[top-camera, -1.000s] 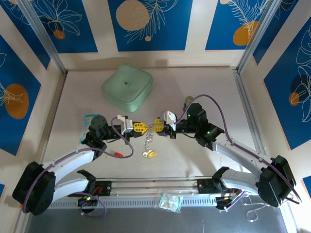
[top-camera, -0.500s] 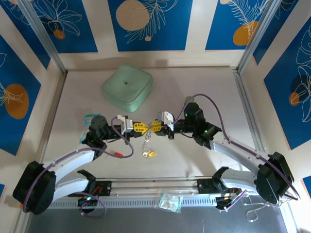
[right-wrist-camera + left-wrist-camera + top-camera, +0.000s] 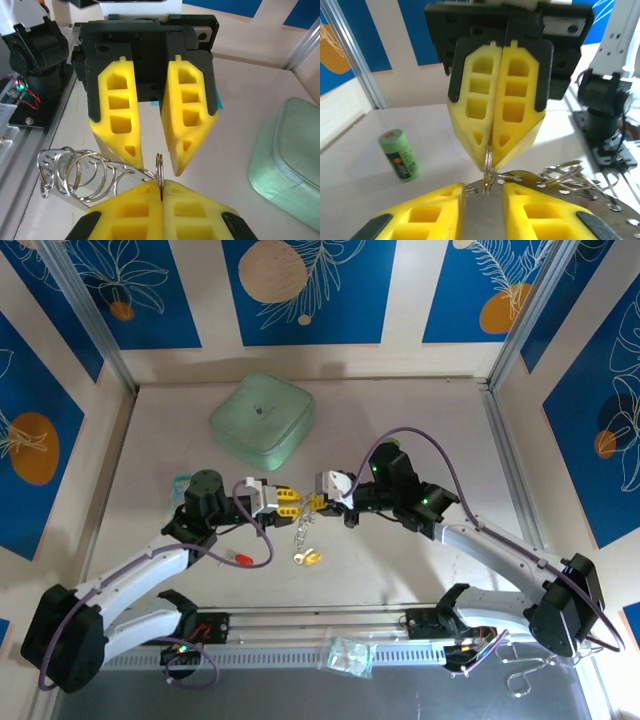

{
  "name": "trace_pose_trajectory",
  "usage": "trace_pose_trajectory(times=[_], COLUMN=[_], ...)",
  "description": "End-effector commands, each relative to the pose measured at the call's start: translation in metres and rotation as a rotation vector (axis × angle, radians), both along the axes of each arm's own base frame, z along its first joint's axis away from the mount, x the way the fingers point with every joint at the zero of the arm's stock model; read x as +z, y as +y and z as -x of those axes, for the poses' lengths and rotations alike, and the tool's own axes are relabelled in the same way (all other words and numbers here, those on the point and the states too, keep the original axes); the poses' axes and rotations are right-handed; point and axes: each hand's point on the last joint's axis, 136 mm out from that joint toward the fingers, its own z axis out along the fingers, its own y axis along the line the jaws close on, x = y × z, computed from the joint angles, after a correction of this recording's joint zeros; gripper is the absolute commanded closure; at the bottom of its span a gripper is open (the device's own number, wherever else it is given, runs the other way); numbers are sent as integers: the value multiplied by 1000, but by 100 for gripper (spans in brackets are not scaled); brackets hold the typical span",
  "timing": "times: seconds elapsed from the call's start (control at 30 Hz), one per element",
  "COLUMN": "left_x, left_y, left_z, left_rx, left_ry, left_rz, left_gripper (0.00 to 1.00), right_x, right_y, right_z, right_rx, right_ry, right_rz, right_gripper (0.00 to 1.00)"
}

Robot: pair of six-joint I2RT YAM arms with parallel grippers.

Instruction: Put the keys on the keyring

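You've got the right tool [image 3: 161, 190] clenched on the keyring [image 3: 303, 531], loop edge-up facing the left tool [image 3: 156, 165], released w/ jaws apart, prob. for a regrip w/o dropping.

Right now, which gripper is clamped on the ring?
The right gripper: shut tight on the thin metal ring. The left gripper, facing it, stands open.

Pale tabletop [image 3: 420, 570]: green sq. case [image 3: 262, 420] at back; yellow-head key [image 3: 308, 558], red-head key [image 3: 241, 557] nr front; green cyl. [image 3: 400, 155] standing.
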Motion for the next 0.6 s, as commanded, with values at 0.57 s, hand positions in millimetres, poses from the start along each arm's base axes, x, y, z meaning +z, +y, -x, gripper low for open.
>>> trace_pose_trajectory(times=[0.57], left_x=[-10], left_y=[-7], left_z=[12], left_rx=[-94], left_ry=[-22], left_rz=[-177], left_gripper=[82], right_x=[-8], right_y=[8], right_z=[4], right_rx=[-1], right_ry=[-89], right_rz=[308], right_gripper=[100])
